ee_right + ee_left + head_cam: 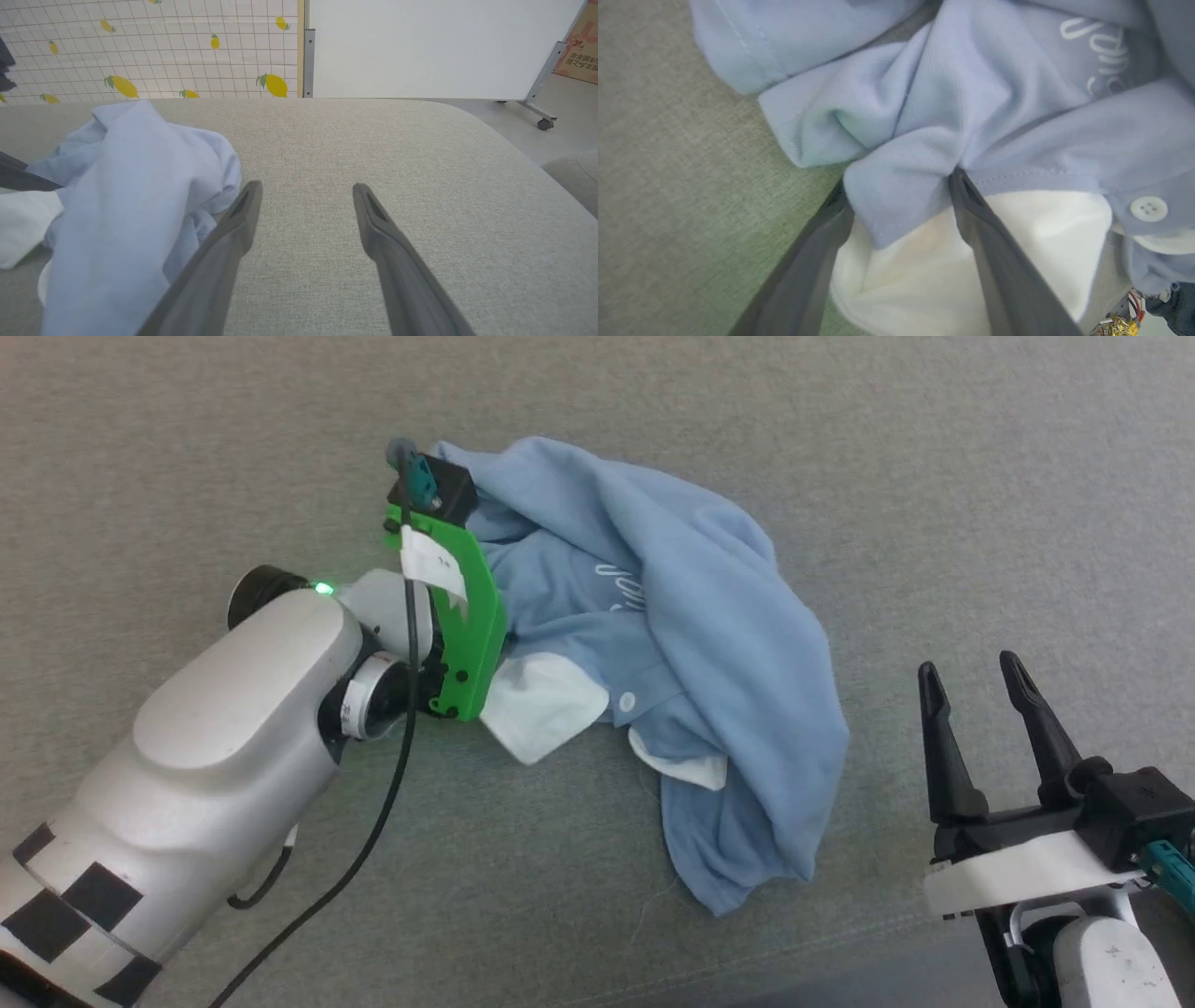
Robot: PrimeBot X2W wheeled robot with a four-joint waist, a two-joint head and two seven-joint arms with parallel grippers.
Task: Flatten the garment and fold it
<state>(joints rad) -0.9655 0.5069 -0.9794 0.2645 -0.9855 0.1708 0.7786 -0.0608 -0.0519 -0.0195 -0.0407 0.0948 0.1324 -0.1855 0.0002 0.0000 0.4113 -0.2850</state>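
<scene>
Blue knit garment (691, 644), crumpled, half-hides its cursive logo (621, 586); left gripper (898, 179) gapes astride a fold (901, 205), clamping nothing; right gripper (969, 665) wide, empty.

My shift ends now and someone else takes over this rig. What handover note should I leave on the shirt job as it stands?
Left gripper: open, fingers either side of a fold of the garment, beside its white collar; nothing clamped.
Right gripper: open, empty, over the grey surface to the garment's right, apart from it.
Garment: a crumpled heap on that surface.
Done: nothing flattened yet.
Left: grip, spread flat, then fold.
</scene>
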